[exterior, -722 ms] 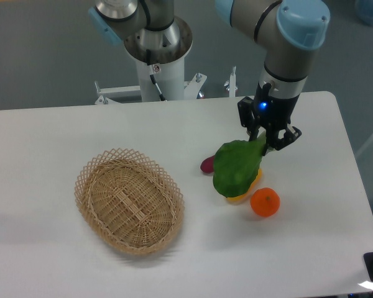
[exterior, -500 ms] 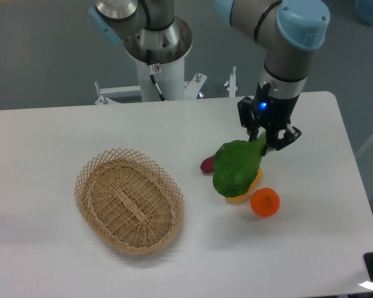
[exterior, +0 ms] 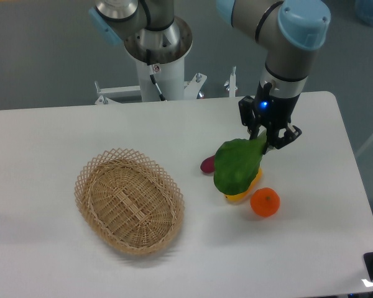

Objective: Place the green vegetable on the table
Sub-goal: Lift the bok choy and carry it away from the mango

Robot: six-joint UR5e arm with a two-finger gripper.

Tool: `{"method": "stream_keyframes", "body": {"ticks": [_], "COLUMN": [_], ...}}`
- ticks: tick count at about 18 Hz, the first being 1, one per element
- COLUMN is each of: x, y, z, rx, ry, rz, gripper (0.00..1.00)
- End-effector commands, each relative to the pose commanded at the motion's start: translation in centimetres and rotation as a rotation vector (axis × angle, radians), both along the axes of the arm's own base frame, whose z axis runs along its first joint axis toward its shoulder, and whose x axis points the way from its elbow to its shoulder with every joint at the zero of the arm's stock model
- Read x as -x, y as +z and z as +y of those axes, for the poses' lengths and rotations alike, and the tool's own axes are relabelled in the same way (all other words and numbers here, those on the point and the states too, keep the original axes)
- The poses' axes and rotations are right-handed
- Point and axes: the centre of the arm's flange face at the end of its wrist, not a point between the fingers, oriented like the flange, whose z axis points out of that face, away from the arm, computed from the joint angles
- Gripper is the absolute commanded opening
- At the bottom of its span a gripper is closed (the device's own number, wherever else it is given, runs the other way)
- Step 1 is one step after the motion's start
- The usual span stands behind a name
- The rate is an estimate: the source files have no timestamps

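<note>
We are gripping the green vegetable point(exterior: 237, 166) with our gripper point(exterior: 267, 141), right of centre in the frame, the jaws pinching its stem end while the broad dark leaf is hanging down and to the left. The leaf is drooping over the yellow fruit point(exterior: 244, 192) and hiding most of it; whether the leaf is touching the fruit, or already resting any weight on it, we cannot tell. So we are judging the task as part way along: the vegetable is in hand and not yet lying free on the table point(exterior: 62, 133), and setting it down on bare white surface and letting go are what is left. The orange point(exterior: 265, 202) is sitting just beside the yellow fruit at lower right, and a purple sweet potato point(exterior: 207, 165) is peeking out at the leaf's left edge. The wicker basket point(exterior: 130, 200), at lower left of the frame and well apart from all this, is holding nothing.
</note>
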Motion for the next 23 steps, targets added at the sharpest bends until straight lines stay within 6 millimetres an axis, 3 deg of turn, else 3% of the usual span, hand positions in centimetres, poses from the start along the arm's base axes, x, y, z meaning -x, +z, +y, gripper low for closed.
{"method": "stream_keyframes", "body": {"ticks": [4, 9, 12, 15, 19, 21, 23], "x": [1.0, 4.0, 5.5, 7.0, 7.5, 6.8, 6.7], "y": [-1.3, -4.0, -6.9, -9.9, -14.1, -16.5, -17.4], "z": [-3.7, -9.8, -12.8, -14.0, -15.3, -15.6, -15.6], "rx": [0.013, 0.026, 0.030, 0.035, 0.034, 0.034, 0.034], "ry": [-0.064, -0.171, -0.227, -0.238, -0.265, -0.256, -0.248], "rz": [-0.002, -0.010, -0.034, -0.024, -0.047, -0.062, -0.038], "gripper": [0.41, 0.41, 0.41, 0.41, 0.41, 0.41, 0.41]}}
